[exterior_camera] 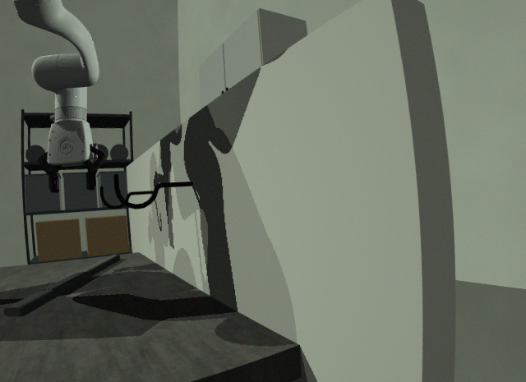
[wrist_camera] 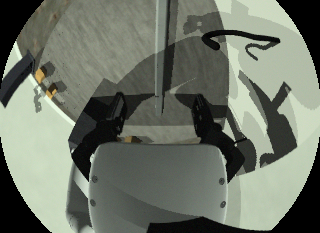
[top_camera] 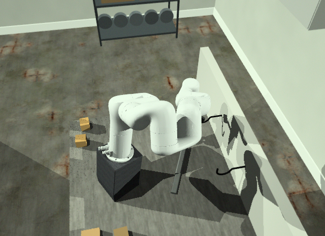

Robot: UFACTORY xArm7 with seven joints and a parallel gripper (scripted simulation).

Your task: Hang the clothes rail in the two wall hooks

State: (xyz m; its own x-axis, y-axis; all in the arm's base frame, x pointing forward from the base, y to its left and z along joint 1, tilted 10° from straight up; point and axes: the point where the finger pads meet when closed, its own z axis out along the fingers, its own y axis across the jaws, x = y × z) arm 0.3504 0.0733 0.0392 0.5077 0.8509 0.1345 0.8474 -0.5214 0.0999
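Clothes rail (top_camera: pixel 180 166) lay flat on the dark bench (exterior_camera: pixel 178 352), a long grey bar running roughly alongside the pale wall panel (top_camera: pixel 230 118) but well apart from it — not yet in either hook. In the exterior view the rail (exterior_camera: pixel 63 284) stretched across the bench top toward the far edge, and in the wrist view it (wrist_camera: pixel 162 40) ran straight away from the camera, its near end lying between the two fingers as seen from above.

Two black wall hooks jutted from the panel: the far hook (top_camera: pixel 214 117) and the near hook (top_camera: pixel 230 169), both bare. The white arm (top_camera: pixel 160 121) stood on a dark pedestal (top_camera: pixel 104 173) and bent over toward the panel. Its gripper (exterior_camera: pixel 71 176) hung well above the bench, pointing down, just beside the hooks (exterior_camera: pixel 127 197) — its jaws spread wide with nothing between them.

A shelf rack (top_camera: pixel 97 24) stood against the back wall.
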